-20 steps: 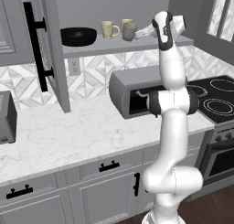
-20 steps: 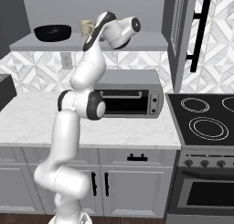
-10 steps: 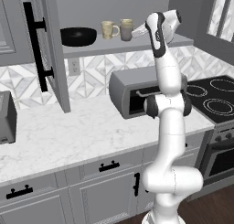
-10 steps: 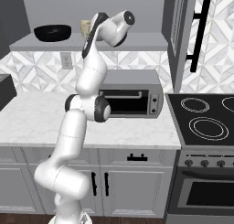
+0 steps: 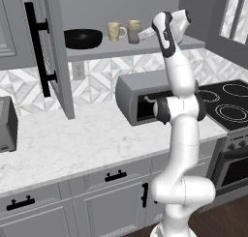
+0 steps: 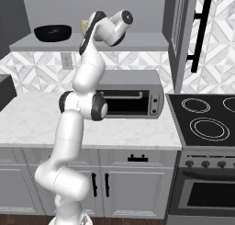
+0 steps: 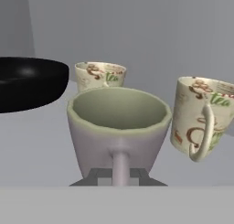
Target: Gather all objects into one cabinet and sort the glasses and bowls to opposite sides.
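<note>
On the open cabinet's grey shelf (image 5: 145,46) stand the black bowl (image 5: 83,37) at the left, a cream mug (image 5: 115,31) and the grey-taupe mug (image 5: 134,32). My gripper (image 5: 144,35) reaches in from the right at that mug. In the hand view the grey-taupe mug (image 7: 118,127) stands right in front, and my gripper (image 7: 119,175) is shut on its handle. One cream mug (image 7: 99,74) stands behind it and another (image 7: 201,115) to its right. The bowl (image 7: 27,81) lies at the left. The arm partly hides a cream mug (image 6: 85,26) near the bowl (image 6: 53,32).
The cabinet door (image 5: 58,62) with its black bar handle hangs open left of the shelf; another door (image 6: 183,31) is open at the right. A toaster oven (image 5: 140,98) sits on the marble counter (image 5: 72,144) under the shelf. The stove (image 6: 206,118) is at the right.
My hand has edged slightly further in toward the shelf. The bowl and the cream mugs stand where they were; the grey-taupe mug has shifted slightly left.
</note>
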Motion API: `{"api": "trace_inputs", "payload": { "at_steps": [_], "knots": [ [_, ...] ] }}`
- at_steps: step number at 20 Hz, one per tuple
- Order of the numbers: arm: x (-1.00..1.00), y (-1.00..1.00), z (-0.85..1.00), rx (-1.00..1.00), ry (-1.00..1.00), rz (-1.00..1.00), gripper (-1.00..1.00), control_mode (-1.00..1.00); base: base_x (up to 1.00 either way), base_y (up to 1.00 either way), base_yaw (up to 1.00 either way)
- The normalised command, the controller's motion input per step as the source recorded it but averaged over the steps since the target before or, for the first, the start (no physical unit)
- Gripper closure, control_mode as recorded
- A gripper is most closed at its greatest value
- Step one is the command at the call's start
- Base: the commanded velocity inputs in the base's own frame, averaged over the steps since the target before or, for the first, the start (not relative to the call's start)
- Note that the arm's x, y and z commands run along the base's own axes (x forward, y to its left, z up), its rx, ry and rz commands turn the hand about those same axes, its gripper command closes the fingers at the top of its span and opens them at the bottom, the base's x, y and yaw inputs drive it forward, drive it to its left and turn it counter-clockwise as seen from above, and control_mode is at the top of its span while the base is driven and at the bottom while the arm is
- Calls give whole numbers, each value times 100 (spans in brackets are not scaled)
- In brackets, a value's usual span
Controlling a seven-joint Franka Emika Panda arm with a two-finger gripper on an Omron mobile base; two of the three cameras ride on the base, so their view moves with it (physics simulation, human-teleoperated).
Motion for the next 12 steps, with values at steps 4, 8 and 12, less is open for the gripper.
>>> {"api": "trace_inputs", "payload": {
  "at_steps": [4,8,12],
  "knots": [
    [0,0,0,0,0,0,100,-100,0,0,0],
    [0,2,0,0,0,0,100,-100,0,0,0],
    [0,2,0,0,0,0,100,-100,0,0,0]
  ]
}}
